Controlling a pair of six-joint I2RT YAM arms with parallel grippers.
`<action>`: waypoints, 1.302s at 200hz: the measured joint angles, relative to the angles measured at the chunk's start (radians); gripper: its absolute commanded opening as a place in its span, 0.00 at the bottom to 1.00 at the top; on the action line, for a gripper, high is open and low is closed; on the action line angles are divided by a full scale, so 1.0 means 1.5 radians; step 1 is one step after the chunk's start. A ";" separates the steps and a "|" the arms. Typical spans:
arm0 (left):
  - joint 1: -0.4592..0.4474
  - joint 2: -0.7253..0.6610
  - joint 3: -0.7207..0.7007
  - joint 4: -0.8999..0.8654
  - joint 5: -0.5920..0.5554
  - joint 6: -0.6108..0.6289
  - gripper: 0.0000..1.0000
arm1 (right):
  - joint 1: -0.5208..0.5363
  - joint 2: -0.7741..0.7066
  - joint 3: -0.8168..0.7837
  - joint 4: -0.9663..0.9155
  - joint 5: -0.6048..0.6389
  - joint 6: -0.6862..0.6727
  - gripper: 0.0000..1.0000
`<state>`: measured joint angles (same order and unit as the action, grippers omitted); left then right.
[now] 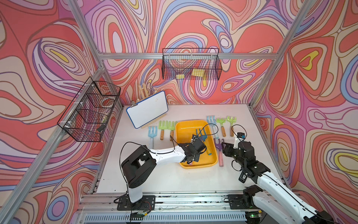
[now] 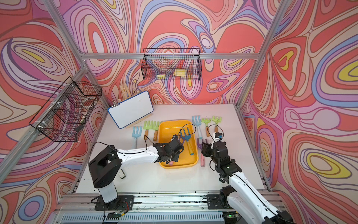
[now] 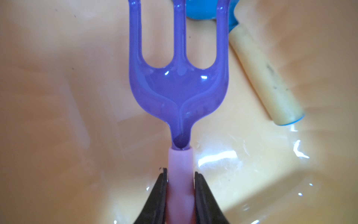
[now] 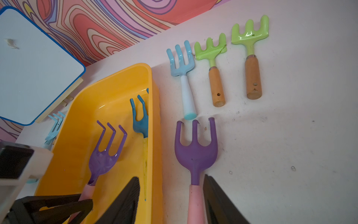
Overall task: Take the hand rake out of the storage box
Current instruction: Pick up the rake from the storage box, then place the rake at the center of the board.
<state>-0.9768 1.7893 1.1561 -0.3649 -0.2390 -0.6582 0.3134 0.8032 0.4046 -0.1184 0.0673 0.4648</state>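
Note:
The storage box (image 1: pixel 195 122) (image 2: pixel 175 122) is a shallow yellow tray in the middle of the table. Inside it is a hand rake (image 3: pixel 179 91) (image 4: pixel 104 161) with a purple head and a pink handle. My left gripper (image 3: pixel 180 174) is shut on that pink handle just behind the head, low inside the box. A teal rake with a yellow handle (image 3: pixel 267 77) (image 4: pixel 140 120) lies beside it in the box. My right gripper (image 4: pixel 171 176) (image 1: pixel 224 148) hangs open just outside the box's right rim (image 4: pixel 154 116). It is over a second purple rake (image 4: pixel 195 153) on the table.
A light-blue rake (image 4: pixel 182 64) and two green rakes (image 4: pixel 212 50) (image 4: pixel 249 33) lie on the table right of the box. Three more rakes (image 1: pixel 163 127) lie left of it. A whiteboard (image 1: pixel 147 111) leans at the back left. Black wire baskets (image 1: pixel 190 64) (image 1: pixel 90 110) hang on the frame.

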 measured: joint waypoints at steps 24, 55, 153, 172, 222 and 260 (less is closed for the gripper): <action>-0.001 -0.037 -0.002 -0.003 -0.015 0.005 0.19 | 0.000 0.000 0.000 0.000 0.000 0.000 0.57; -0.002 -0.068 -0.004 -0.012 -0.036 0.010 0.18 | 0.000 0.003 0.000 0.001 0.000 0.000 0.56; -0.005 -0.220 -0.006 -0.091 -0.104 0.027 0.18 | 0.000 0.013 0.000 0.006 -0.001 0.000 0.55; -0.005 -0.247 -0.016 -0.106 -0.125 0.027 0.18 | 0.000 0.016 0.000 0.008 -0.001 0.000 0.55; 0.007 -0.305 -0.079 -0.150 -0.160 0.024 0.17 | 0.000 0.021 0.000 0.010 -0.003 0.000 0.54; 0.035 -0.357 -0.123 -0.164 -0.159 0.018 0.17 | 0.000 0.024 0.000 0.010 -0.004 0.000 0.54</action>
<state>-0.9237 1.2533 0.9714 -0.6113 -0.4782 -0.6308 0.3134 0.8394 0.4046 -0.1032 0.0616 0.4644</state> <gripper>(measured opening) 0.257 0.541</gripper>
